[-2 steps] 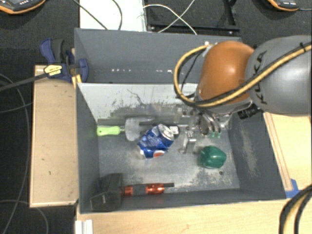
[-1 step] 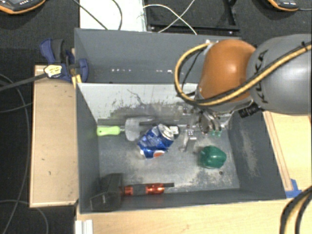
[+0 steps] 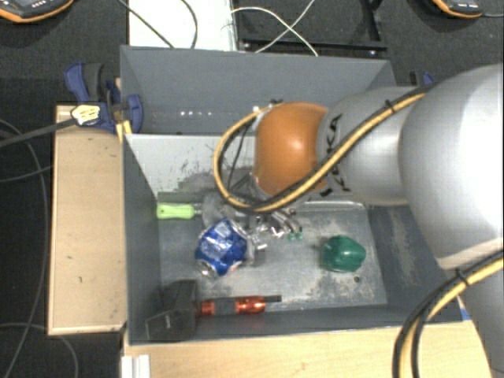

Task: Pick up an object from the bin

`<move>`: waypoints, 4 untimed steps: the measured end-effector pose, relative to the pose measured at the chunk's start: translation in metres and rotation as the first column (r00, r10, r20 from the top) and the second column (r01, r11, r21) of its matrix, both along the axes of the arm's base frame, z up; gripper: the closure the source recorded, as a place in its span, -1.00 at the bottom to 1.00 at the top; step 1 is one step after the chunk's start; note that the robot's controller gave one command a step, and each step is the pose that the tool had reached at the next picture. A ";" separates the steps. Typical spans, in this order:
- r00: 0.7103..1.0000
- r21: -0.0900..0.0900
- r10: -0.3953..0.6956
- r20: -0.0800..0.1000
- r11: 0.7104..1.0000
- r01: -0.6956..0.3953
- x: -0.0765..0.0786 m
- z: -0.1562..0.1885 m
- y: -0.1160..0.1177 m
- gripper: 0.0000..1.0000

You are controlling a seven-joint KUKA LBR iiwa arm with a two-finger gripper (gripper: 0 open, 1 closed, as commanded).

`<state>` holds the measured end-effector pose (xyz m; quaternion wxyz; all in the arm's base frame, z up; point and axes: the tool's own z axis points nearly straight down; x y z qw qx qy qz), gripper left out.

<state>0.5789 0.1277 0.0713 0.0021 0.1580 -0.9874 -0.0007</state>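
My gripper (image 3: 266,231) is low in the middle of the bin, mostly hidden under the arm's orange cover. Right against its left side lies a crumpled blue and white can (image 3: 221,249). Whether the can is touched or gripped cannot be told. A tool with a light green handle (image 3: 176,211) lies to the left near the bin's left wall, its metal end pointing toward the gripper. A dark green rounded lump (image 3: 342,254) rests on the floor to the gripper's right, apart from it.
A black block (image 3: 174,309) sits in the bin's front left corner. Beside it a slim tool with orange-red parts (image 3: 239,305) lies along the front wall. The arm and its cables cover the bin's back right part.
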 end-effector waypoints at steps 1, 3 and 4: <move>1.000 0.002 -0.015 0.010 1.000 0.015 0.009 0.062 -0.003 -1.00; 0.896 -0.001 0.443 0.014 0.896 -0.443 -0.032 -0.001 0.048 -1.00; 0.804 -0.013 0.594 0.025 0.804 -0.594 -0.089 0.004 0.091 1.00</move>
